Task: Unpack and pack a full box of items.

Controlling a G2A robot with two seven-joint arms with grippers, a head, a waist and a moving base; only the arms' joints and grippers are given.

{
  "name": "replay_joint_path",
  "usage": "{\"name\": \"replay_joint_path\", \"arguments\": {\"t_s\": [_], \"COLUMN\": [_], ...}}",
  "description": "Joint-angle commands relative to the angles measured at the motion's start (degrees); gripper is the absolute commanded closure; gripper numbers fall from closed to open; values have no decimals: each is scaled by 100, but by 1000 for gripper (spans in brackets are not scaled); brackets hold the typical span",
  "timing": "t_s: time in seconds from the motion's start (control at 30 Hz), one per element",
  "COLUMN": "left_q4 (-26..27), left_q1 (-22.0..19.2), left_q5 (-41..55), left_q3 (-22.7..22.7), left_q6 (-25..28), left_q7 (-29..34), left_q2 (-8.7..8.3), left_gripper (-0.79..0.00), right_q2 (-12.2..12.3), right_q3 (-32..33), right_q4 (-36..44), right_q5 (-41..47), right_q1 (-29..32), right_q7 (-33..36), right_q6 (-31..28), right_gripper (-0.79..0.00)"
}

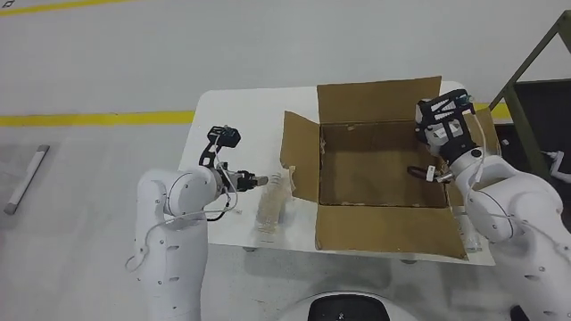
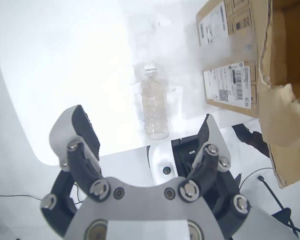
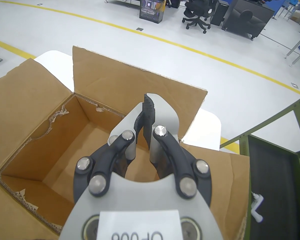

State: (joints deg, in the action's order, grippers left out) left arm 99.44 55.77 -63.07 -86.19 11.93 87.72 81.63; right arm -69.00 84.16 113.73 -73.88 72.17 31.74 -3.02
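An open cardboard box (image 1: 379, 102) stands on the white table (image 1: 232, 111), all flaps folded out. A clear plastic bottle (image 1: 272, 201) lies on the table just left of the box. My left gripper (image 1: 260, 180) hovers by the bottle, open and holding nothing. In the left wrist view the bottle (image 2: 155, 106) lies beyond the open gripper (image 2: 146, 128), next to the labelled box flap (image 2: 227, 51). My right gripper (image 3: 147, 108) is shut on nothing, above the box's (image 3: 27, 106) right side (image 1: 433, 120). A small dark shape (image 1: 417, 171) by the box's right wall is unclear.
A green metal rack (image 3: 272, 176) stands right of the table, close to my right arm. The table's near edge (image 2: 95, 154) runs just in front of the bottle. The box's torn flap (image 2: 280, 116) hangs close to my left gripper.
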Motion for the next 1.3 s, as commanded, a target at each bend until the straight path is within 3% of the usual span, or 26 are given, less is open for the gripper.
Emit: {"name": "replay_joint_path", "arguments": {"t_s": [0.0,0.43,0.97,1.27], "left_q4": [-58,-121,-1097,-1757], "left_q1": [139,278,391,121], "left_q5": [120,376,434,-63], "left_q3": [98,181,820,1201], "left_q6": [99,251,188,63], "left_q7": [28,-168,-638,-953], "left_q2": [-16,-35,-127,-162], "left_gripper": [-785,-785,-785,-785], "right_q2": [-4,-18,2,4], "right_q3": [-34,-109,182,273], "right_q4": [7,124,526,596], "right_q5": [-12,-33,-109,-104], "right_q1": [10,76,609,705], "right_q7": [8,70,216,227], "right_q6": [12,53,142,136], "right_gripper": [0,0,0,0]}}
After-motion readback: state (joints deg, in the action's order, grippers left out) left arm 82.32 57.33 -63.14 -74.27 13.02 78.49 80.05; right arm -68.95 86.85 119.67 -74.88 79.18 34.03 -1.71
